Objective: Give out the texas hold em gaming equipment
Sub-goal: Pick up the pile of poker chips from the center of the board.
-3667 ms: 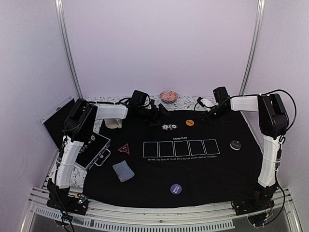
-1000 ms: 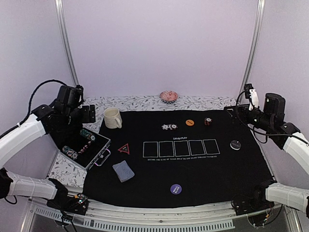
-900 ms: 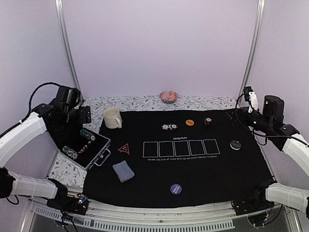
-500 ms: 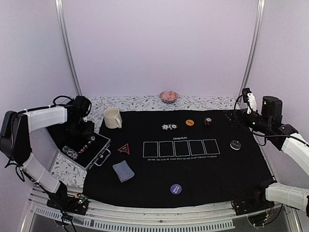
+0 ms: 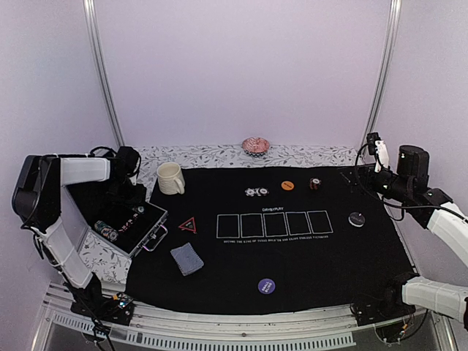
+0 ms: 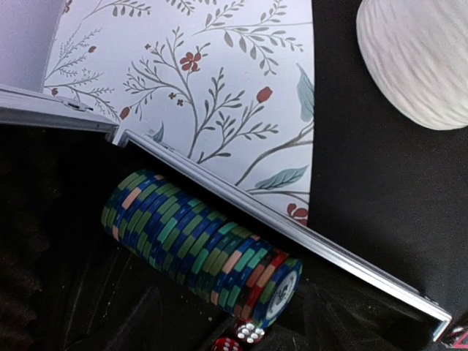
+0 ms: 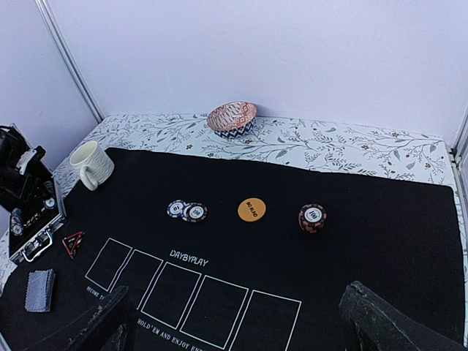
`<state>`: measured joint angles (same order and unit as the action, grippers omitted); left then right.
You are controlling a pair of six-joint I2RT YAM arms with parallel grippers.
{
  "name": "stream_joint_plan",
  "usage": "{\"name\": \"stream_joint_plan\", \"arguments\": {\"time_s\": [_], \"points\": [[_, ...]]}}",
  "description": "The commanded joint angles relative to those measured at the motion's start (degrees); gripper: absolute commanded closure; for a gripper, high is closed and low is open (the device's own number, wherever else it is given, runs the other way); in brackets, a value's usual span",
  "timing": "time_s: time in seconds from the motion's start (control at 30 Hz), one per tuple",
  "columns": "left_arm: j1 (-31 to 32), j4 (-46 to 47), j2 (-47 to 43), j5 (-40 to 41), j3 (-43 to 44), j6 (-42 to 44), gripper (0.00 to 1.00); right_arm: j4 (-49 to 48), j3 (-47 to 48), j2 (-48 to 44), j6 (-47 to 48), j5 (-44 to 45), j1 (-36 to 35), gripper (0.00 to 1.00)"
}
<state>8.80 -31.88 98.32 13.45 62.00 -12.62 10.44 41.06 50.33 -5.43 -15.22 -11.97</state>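
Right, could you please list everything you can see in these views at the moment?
mat: one, black with white card outlines, centre
case: one, black, silver-rimmed, open, left of mat
chip rolls: two, green-blue, lying in case
dice: several, red, in case by rolls
mug: one, cream, mat's far-left corner
dish: one, pink, far edge
chips: two, white-faced, flat, far centre
chip stack: one, dark red, far right
orange button: one, far centre
black button: one, right
purple button: one, near centre
triangle: one, red-outlined black, left
cards: one deck, blue-grey, near left
left gripper: over case
right gripper: open, raised far right
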Motion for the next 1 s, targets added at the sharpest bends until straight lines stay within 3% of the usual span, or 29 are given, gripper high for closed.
{"name": "stream_joint_plan", "arguments": {"time_s": [0.0, 0.27, 0.6, 0.97], "points": [[-0.2, 2.1, 2.3, 0.7, 2.0, 1.5, 0.32, -0.8, -0.7, -1.1, -0.7, -2.0, 0.1, 0.01], [-0.1, 1.9, 6.6, 0.1, 4.8, 2.2, 0.44, -0.8, -0.7, -0.7, -0.8, -2.4, 0.1, 0.01], [1.1, 0.8, 3.1, -4.5, 1.9, 2.5, 0.45, -0.6, -0.5, 0.2, -0.7, -2.4, 0.1, 0.01], [1.9, -0.1, 3.4, -0.9, 1.8, 3.5, 0.42, -0.3, -0.6, 0.4, -0.8, -3.6, 0.1, 0.01]]}}
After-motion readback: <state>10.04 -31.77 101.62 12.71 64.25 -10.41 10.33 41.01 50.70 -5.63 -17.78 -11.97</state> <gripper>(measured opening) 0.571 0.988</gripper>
